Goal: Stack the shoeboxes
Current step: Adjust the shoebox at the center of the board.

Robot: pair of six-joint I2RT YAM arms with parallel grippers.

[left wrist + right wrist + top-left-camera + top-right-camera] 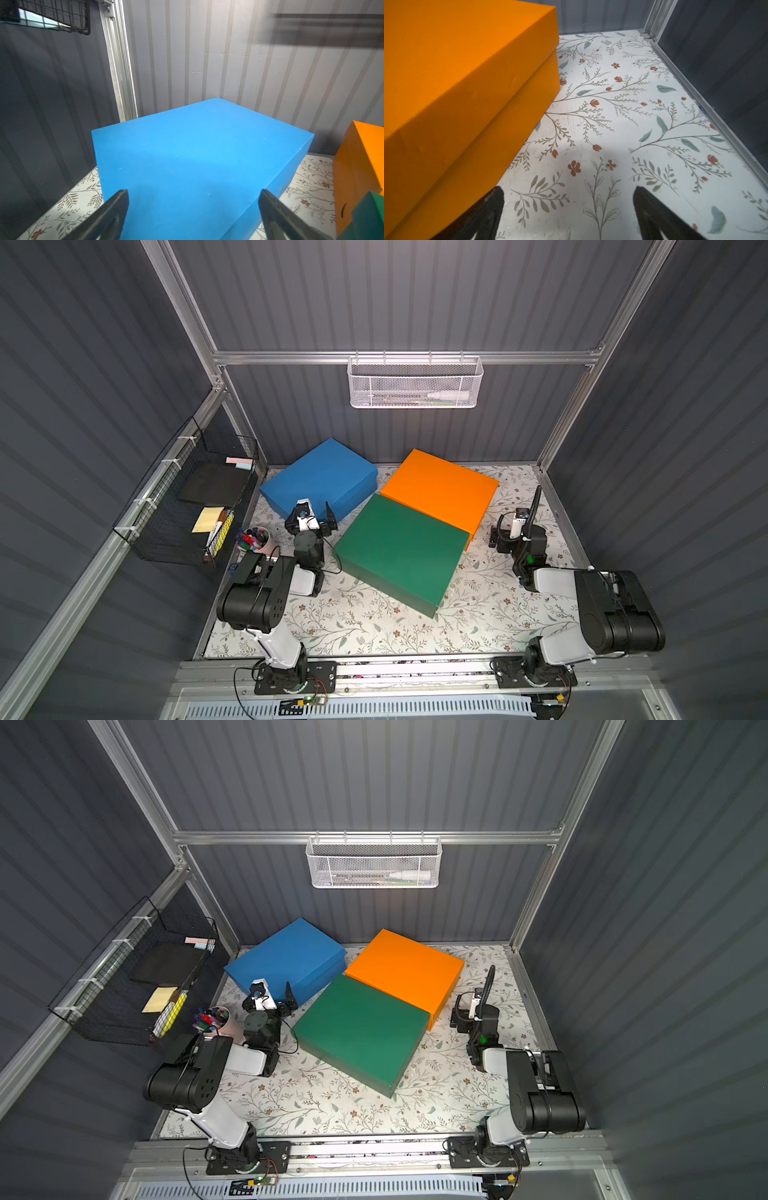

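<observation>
Three shoeboxes lie flat on the floral table, none on top of another. The blue shoebox (320, 479) (286, 959) sits at the back left, the orange shoebox (440, 489) (405, 969) at the back right. The dark green shoebox (401, 549) (361, 1029) lies in front of both, against the orange one. My left gripper (312, 512) (193, 193) hovers open over the blue shoebox's (197, 155) near corner. To the right of the orange shoebox (456, 83), my right gripper (516, 514) (569, 193) stands open, empty, over bare table.
A pink cup of markers (254, 540) stands beside the left arm. A black wire basket (195, 497) hangs on the left wall and a white mesh basket (415, 381) on the back wall. Aluminium rails edge the floral table (374, 626).
</observation>
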